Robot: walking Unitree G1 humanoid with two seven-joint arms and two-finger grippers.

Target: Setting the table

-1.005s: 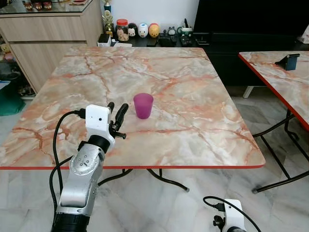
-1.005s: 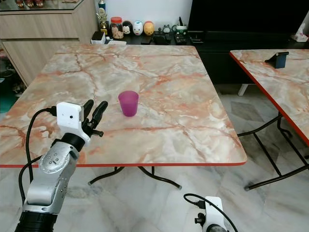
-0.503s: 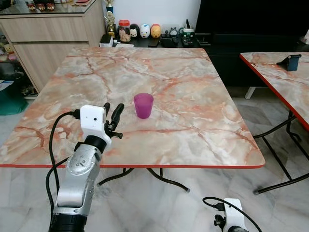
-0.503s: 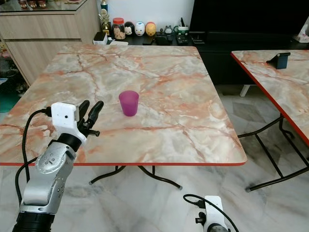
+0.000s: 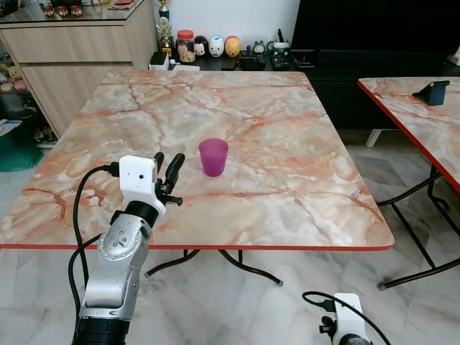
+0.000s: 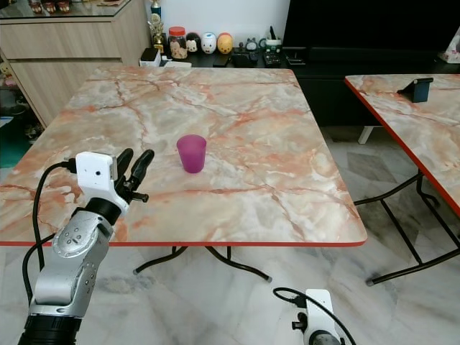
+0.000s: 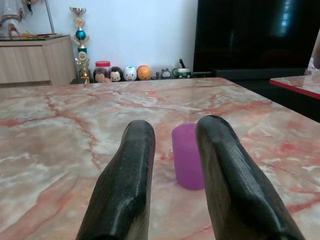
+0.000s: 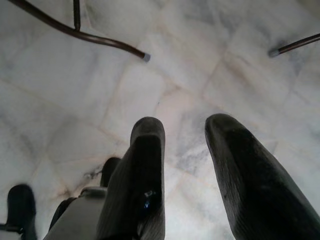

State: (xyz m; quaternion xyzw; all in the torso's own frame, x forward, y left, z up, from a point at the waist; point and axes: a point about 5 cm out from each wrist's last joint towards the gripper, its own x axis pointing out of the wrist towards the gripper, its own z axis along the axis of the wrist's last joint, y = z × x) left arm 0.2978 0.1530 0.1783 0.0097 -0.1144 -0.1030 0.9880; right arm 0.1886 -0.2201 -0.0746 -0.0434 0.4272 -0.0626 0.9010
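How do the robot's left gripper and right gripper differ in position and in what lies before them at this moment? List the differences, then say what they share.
The left gripper is raised over the pink marble-patterned table; the right gripper hangs low above the pale tiled floor.
The left gripper points at the small purple plastic cup, apart from it; the right gripper points at nothing but floor.
Both have two black fingers, open and holding nothing.

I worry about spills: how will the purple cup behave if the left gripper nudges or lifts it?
The purple cup looks like thin translucent plastic, so probably light and slightly squeezable. It narrows toward its base, so a high push may tip it. On the glossy marble table it would likely slide. The left gripper stands open, short of it.
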